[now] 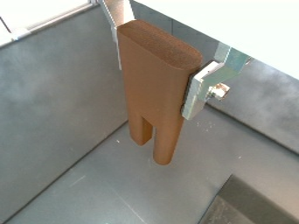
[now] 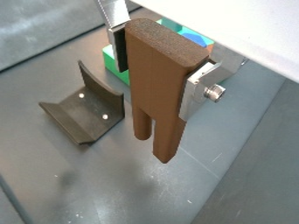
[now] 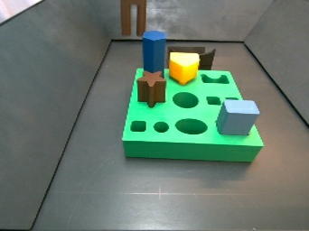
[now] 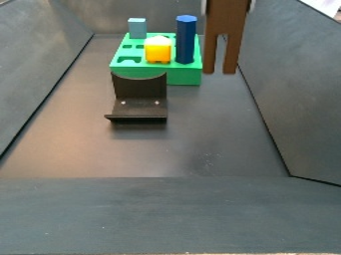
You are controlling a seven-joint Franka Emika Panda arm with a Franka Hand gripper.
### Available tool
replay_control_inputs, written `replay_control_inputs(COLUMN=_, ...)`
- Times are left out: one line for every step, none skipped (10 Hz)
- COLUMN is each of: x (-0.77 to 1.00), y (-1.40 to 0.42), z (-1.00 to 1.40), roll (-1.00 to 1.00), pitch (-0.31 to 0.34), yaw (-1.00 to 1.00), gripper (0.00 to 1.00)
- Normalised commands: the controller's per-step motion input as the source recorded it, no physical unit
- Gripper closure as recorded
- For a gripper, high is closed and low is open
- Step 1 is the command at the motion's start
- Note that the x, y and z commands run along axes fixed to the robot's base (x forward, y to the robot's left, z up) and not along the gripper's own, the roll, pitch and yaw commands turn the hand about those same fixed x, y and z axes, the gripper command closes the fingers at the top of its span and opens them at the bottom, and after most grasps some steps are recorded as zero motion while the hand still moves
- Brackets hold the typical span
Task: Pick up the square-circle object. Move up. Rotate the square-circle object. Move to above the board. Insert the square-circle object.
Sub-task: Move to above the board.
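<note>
The square-circle object [image 1: 155, 87] is a tall brown block. It hangs upright with its notched end down, and my gripper [image 1: 160, 61] is shut on its upper part, one silver finger [image 1: 198, 89] on each side. In the other wrist view the same block [image 2: 158, 87] sits in the gripper [image 2: 158, 63], with the green board [image 2: 112, 59] behind it. Both side views show the block [image 3: 133, 15] [image 4: 226, 36] beside the board [image 3: 182, 149] [image 4: 173, 78], not over it. The gripper itself is above the edge of both side views.
The board carries a blue prism [image 3: 154, 50], a yellow piece [image 3: 182, 66], a brown star peg [image 3: 152, 87] and a light blue cube [image 3: 238, 117]. A dark U-shaped piece [image 4: 140, 95] [image 2: 82, 114] lies on the floor by the board. Grey walls enclose the floor.
</note>
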Motion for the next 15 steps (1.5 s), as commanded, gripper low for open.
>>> replay_control_inputs(x=0.03, y=0.08, z=0.95, roll=-0.1, pitch=0.075, yaw=-0.02, gripper=1.0)
replay_control_inputs(x=0.02, y=0.06, z=0.72, roll=-0.1, pitch=0.072, yaw=-0.02, gripper=1.0)
replay_control_inputs(x=0.01, y=0.04, z=0.5, roll=-0.09, pitch=0.068, yaw=-0.02, gripper=1.0)
replay_control_inputs(x=0.01, y=0.03, z=0.33, roll=-0.09, pitch=0.066, yaw=-0.02, gripper=1.0)
replay_control_inputs(x=0.01, y=0.03, z=0.22, roll=-0.09, pitch=0.07, yaw=-0.02, gripper=1.0)
replay_control_inputs(x=0.18, y=-1.0, z=0.17, roll=0.17, pitch=0.012, yaw=0.01, gripper=1.0)
replay_control_inputs(x=0.18, y=-1.0, z=0.17, roll=0.17, pitch=0.009, yaw=0.01, gripper=1.0)
replay_control_inputs(x=0.18, y=-1.0, z=0.18, roll=0.18, pitch=0.035, yaw=0.04, gripper=1.0)
replay_control_inputs(x=0.19, y=-1.0, z=0.18, roll=0.12, pitch=0.048, yaw=0.02, gripper=1.0)
replay_control_inputs(x=0.19, y=-1.0, z=0.18, roll=0.09, pitch=0.06, yaw=0.02, gripper=1.0)
replay_control_inputs(x=0.2, y=-1.0, z=0.18, roll=0.05, pitch=0.079, yaw=0.01, gripper=1.0)
replay_control_inputs(x=0.21, y=-1.0, z=0.19, roll=0.02, pitch=0.101, yaw=0.01, gripper=1.0)
replay_control_inputs(x=0.22, y=-1.0, z=0.19, roll=0.01, pitch=0.121, yaw=0.01, gripper=1.0)
replay_control_inputs(x=0.24, y=-1.0, z=0.19, roll=0.01, pitch=0.128, yaw=0.01, gripper=1.0)
replay_control_inputs(x=0.26, y=-1.0, z=0.19, roll=0.01, pitch=0.136, yaw=0.01, gripper=1.0)
